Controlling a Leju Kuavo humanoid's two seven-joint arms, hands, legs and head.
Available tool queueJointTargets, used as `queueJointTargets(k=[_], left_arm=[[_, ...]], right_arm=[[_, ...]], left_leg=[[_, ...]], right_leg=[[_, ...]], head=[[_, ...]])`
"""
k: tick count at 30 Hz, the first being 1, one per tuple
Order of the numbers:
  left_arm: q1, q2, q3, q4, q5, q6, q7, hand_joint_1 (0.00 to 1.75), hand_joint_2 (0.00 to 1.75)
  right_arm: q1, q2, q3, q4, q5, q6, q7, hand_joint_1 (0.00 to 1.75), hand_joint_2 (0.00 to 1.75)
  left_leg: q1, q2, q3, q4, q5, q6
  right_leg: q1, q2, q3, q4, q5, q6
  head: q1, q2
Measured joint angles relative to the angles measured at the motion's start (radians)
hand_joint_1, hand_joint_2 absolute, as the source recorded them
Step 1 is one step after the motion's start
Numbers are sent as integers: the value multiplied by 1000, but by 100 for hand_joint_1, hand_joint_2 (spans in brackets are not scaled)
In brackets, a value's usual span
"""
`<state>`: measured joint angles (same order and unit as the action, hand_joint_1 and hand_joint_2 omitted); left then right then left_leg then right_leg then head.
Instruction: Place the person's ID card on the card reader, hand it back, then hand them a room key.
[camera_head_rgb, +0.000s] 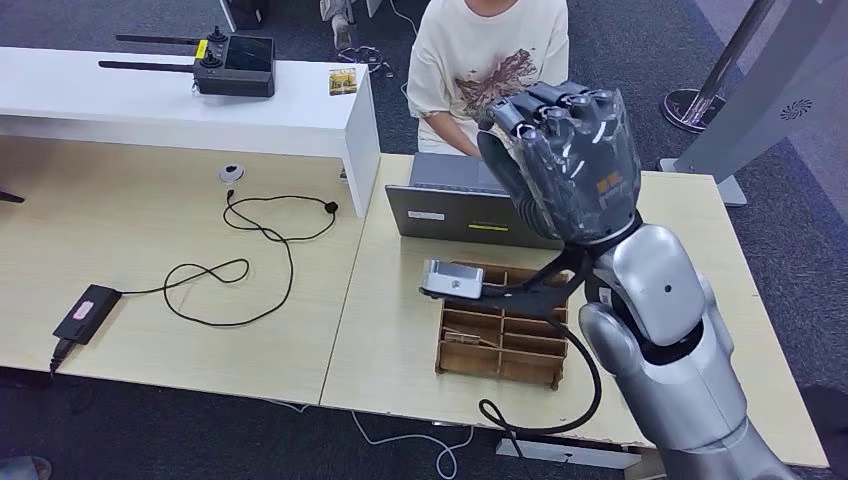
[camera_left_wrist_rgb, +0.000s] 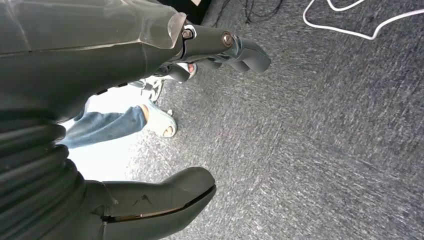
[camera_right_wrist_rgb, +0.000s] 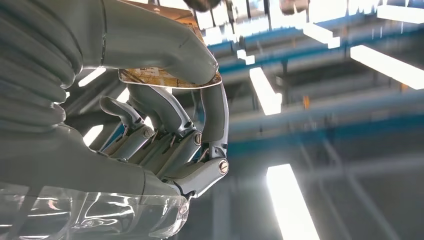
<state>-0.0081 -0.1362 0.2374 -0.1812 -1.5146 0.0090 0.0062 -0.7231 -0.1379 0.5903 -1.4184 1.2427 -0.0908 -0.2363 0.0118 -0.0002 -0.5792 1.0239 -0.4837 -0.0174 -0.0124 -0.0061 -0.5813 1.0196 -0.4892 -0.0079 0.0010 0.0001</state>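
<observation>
My right hand (camera_head_rgb: 565, 160) is raised high over the desk in front of the person (camera_head_rgb: 490, 60) in a cream T-shirt, its back toward my head camera. In the right wrist view the thumb and a finger of my right hand (camera_right_wrist_rgb: 165, 145) pinch a thin card (camera_right_wrist_rgb: 167, 79) with a brownish printed face; the other fingers curl beneath it. The small grey camera mounted on my right wrist is above the far left corner of a wooden compartment tray (camera_head_rgb: 500, 345), below and left of the hand. My left hand (camera_left_wrist_rgb: 75, 75) hangs over the carpet with fingers apart, holding nothing.
A grey laptop (camera_head_rgb: 460, 205) stands between the tray and the person. A yellowish card (camera_head_rgb: 343, 81) and a black remote controller (camera_head_rgb: 235, 65) lie on the white counter (camera_head_rgb: 150, 105). Black cables (camera_head_rgb: 250, 250) cross the left desk. A person's sandalled foot (camera_left_wrist_rgb: 161, 123) is near my left hand.
</observation>
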Motion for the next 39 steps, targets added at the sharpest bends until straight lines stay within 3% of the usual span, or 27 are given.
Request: queueJointTargets(k=[7,15,21,28,39], left_arm=[[0,0,0,0,0,-5,-8,0,175],[-1,-1,-20,0,0,-14,-12,0,175],[-1,-2,-36,0,0,-18,-21,0,175],[-1,-3,-41,0,0,-19,-30,0,175],[-1,-3,-41,0,1,-19,-39,0,175]], right_arm=[[-228,112,32,277,-106,165,28,175,175],[-449,232,36,619,-205,316,141,175,175],[-537,302,34,837,-218,345,205,175,175],[-580,322,2,981,-246,341,271,175,175],[-592,319,-54,1056,-255,287,332,175,175]], left_leg=[[0,0,0,0,1,-1],[0,0,0,0,1,-1],[0,-1,0,1,1,-2],[0,-1,0,1,1,-1],[0,-1,0,1,1,-2]], right_leg=[[0,0,-1,1,0,0],[0,0,-1,1,0,0],[0,0,-1,1,0,0],[0,0,-1,1,0,0],[0,0,-1,1,0,0]], head=[[0,0],[0,0],[0,0],[0,0],[0,0]])
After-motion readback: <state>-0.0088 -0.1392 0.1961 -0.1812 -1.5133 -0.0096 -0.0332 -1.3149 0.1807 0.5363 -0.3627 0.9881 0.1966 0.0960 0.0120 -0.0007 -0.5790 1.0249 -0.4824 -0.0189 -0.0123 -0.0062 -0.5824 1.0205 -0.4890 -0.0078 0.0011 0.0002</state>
